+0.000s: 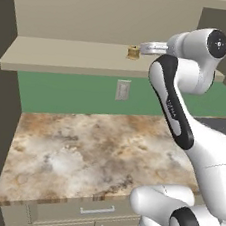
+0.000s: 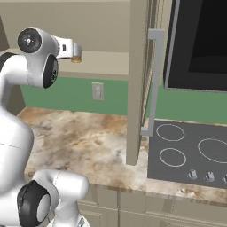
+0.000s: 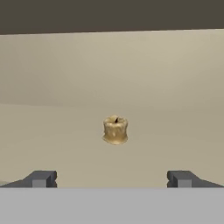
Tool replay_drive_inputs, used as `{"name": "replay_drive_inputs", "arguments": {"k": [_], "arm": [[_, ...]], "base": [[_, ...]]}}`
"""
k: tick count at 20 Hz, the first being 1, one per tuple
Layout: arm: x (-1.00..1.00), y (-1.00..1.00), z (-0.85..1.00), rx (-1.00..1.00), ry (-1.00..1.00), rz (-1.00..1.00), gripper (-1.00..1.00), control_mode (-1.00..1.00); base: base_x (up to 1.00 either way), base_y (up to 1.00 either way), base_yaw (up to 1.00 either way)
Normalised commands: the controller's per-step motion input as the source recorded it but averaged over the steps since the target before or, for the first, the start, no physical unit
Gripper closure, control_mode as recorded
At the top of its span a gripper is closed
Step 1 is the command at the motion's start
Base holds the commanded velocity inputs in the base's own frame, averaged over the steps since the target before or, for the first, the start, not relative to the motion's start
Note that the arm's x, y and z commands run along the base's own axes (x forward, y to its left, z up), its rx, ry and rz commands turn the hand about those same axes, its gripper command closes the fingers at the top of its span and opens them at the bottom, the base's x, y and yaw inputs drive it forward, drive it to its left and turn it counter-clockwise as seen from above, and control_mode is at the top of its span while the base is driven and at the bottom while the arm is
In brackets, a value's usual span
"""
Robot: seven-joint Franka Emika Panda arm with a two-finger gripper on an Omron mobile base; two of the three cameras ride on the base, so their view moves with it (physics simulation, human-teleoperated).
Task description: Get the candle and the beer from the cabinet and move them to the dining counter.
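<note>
On the cabinet (image 1: 118,15) shelf (image 1: 67,56), toward its right-hand end and set back from the front edge, the candle (image 1: 133,52) stands upright and alone. The claw (image 3: 112,178) is spread wide and holds nothing; its two finger tips (image 3: 41,178) are seen level with each other, and the candle (image 3: 115,130) is framed midway between them, some way ahead and not yet touched.

The step in hand is judged to be the approach to the candle — the first of the two items to be fetched. The beer cannot be located from these views.

For a sound grasp, the following is advised:

- The present alignment should be kept, so that the candle enters the gap centrally and is not knocked over by one finger.
- The advance should be made straight along the shelf surface, low enough for the pads to meet the squat body rather than its rim, yet clear of the shelf itself.
- Closure should be delayed until the candle lies fully between the fingers; being small and light, it is likely to slide or tip if pushed.
- After closure, a short lift should precede withdrawal, so that the candle is not dragged across the shelf edge — and the open cabinet door (image 2: 136,80) on the right should be given clearance.
</note>
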Motion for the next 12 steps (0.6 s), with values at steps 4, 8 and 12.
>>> {"name": "replay_drive_inputs", "arguments": {"k": [4, 8, 12], "arm": [[0.30, 0.00, 0.00, 0.00, 0.00, 0.00, -1.00, -1.00], [0.33, 0.00, -0.01, 0.00, 0.00, 0.00, -1.00, -1.00], [0.28, 0.00, -0.02, 0.00, 0.00, 0.00, -1.00, -1.00]], "base": [[0.00, 0.00, 0.00], [0.00, 0.00, 0.00], [0.00, 0.00, 0.00]]}}
